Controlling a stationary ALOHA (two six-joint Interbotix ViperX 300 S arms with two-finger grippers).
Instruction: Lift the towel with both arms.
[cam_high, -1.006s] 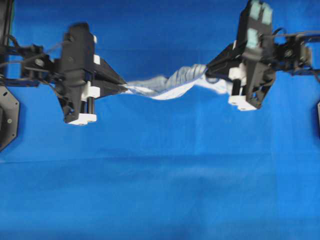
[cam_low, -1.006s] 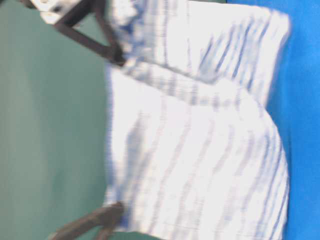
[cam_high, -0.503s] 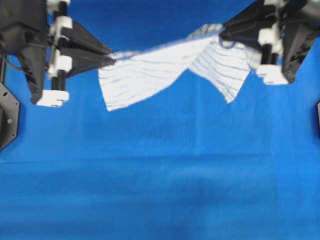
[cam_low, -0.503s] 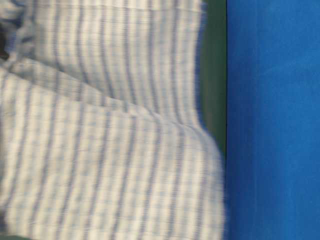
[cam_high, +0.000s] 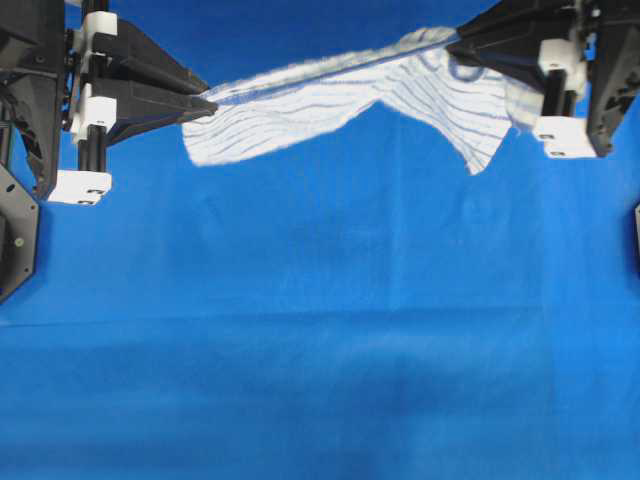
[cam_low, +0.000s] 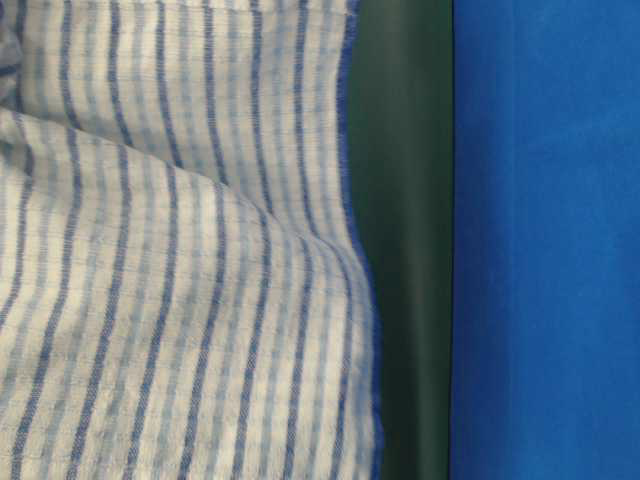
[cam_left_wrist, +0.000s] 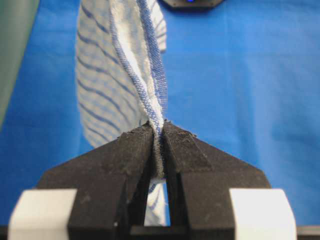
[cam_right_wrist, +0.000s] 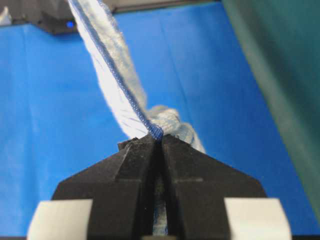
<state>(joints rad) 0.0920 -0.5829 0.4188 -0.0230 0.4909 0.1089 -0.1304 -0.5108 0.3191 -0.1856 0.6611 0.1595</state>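
The towel (cam_high: 330, 100), white with blue stripes, hangs stretched in the air between both arms, high above the blue sheet. My left gripper (cam_high: 212, 103) is shut on its left corner, and my right gripper (cam_high: 450, 45) is shut on its right corner. In the left wrist view the towel (cam_left_wrist: 142, 65) runs up and away from the pinched tips of the left gripper (cam_left_wrist: 158, 126). The right wrist view shows the towel's blue hem (cam_right_wrist: 112, 70) clamped in the right gripper (cam_right_wrist: 156, 137). At table level the towel (cam_low: 170, 260) fills the left of the view.
The plain blue sheet (cam_high: 320, 330) covers the table below. A dark green wall (cam_low: 405, 240) shows behind the hanging cloth at table level. A black fixture (cam_high: 12, 230) sits at the left edge of the overhead view.
Both arms have risen with the towel in their grip. The cloth went from a bunched twist to a spread, hanging sheet that now fills the left of the table-level view.
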